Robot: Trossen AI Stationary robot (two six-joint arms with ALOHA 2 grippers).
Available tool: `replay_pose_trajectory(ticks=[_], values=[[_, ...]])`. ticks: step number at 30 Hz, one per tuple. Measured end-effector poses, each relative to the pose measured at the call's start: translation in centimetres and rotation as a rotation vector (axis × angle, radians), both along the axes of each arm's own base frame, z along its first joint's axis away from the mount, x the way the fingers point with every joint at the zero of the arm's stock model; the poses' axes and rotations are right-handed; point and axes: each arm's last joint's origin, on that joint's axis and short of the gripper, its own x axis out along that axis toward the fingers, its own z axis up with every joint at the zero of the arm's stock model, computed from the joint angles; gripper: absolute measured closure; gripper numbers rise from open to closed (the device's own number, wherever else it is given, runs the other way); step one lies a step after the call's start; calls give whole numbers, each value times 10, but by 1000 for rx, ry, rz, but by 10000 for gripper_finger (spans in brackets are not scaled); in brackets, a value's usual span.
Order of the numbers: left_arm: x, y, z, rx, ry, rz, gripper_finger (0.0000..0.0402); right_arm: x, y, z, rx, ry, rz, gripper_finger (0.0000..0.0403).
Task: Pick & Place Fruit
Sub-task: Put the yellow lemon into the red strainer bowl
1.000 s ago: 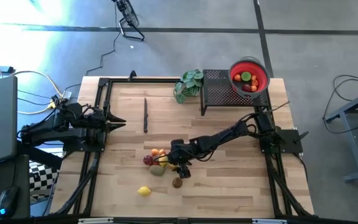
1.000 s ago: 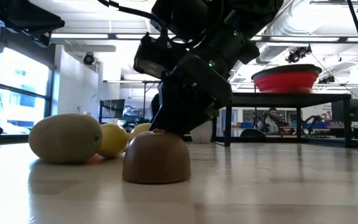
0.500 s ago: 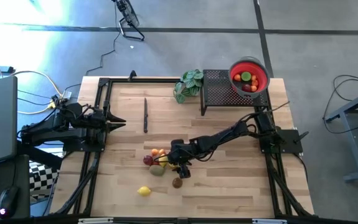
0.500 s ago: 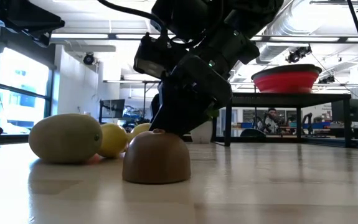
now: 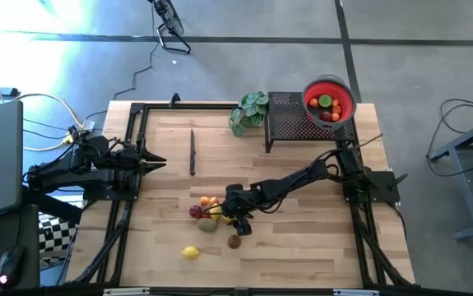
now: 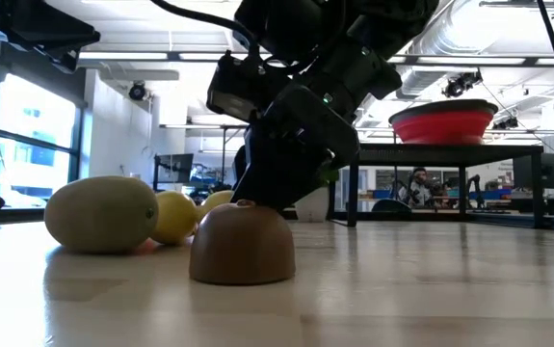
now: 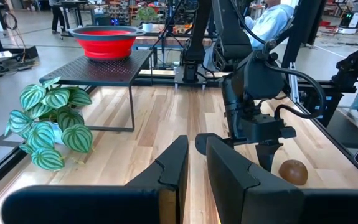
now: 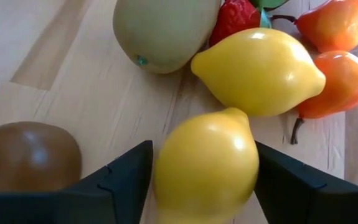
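Right gripper [image 8: 203,180] straddling yellow lemon [image 8: 207,165], not yet clenched; few fruits in red bowl [image 5: 329,100], cluster beside gripper remaining.

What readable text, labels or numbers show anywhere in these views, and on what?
None readable.
Toy fruit, red bowl, table: no print or labels visible.
Left gripper, right gripper: no markings visible.
Room behind the table in the low view: any signs there are too small and blurred to read.
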Motion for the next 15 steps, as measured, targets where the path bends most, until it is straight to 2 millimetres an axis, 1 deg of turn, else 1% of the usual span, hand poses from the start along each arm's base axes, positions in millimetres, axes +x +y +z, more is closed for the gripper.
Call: replay_pose_trajectory(ticks=[6, 15], values=[[0, 0, 0, 2, 0, 0, 348, 0, 0, 0, 0, 0, 0, 185], [0, 0, 0, 2, 0, 0, 348, 0, -1, 0, -29, -6, -30, 178]])
